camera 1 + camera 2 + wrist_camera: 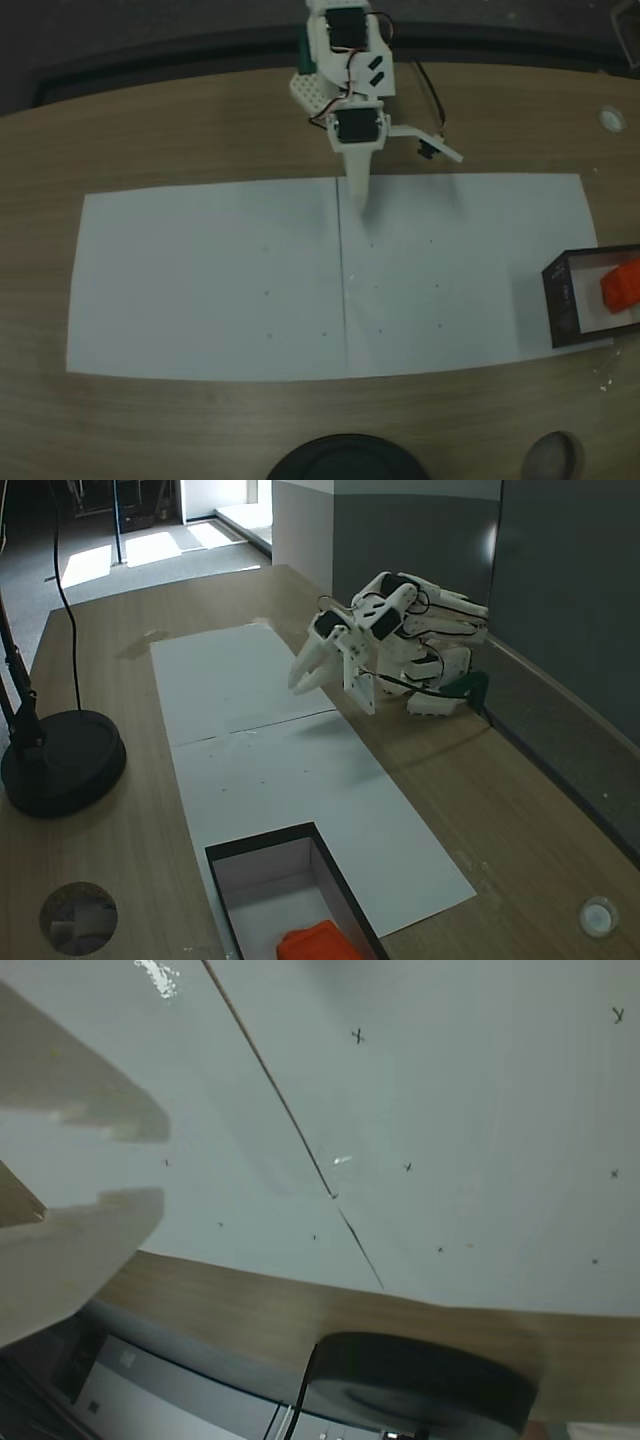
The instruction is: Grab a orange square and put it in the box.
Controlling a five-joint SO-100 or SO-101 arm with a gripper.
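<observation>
Fixed views: cube already boxed, claw idle over the paper

Fixed views agree on the layout, read left to right in the top-down one. Two white paper sheets (pixel 210 280) lie on the wooden table (pixel 150 130), meeting at a seam (pixel 341 280) near the middle. Above that seam hangs the claw (pixel 362 195), folded back near the arm's base (pixel 345 60), its fingers drawn together or nearly so and holding nothing; the wrist view shows one pale finger (pixel 70 1250) at its left edge with paper, pen marks, the table edge and the lamp base ahead. At the far right edge sits the box (pixel 560 300), and the orange square (pixel 621 283) rests on its pale floor, against the right-hand side of the frame. The other fixed view confirms this: the box (pixel 262 845) at the bottom, the orange square (pixel 318 944) inside it at the near end, well apart from the claw (pixel 308 670).

By my reading the task is done, so the risks are small. Another reach toward the box could nudge its thin wall and slide it off the paper, or tip the cube out. A low sweep might catch the paper seam and drag a sheet, box included. The dark lamp base (pixel 345 460) at the table's near edge also stands in the path of any wide swing.
</observation>
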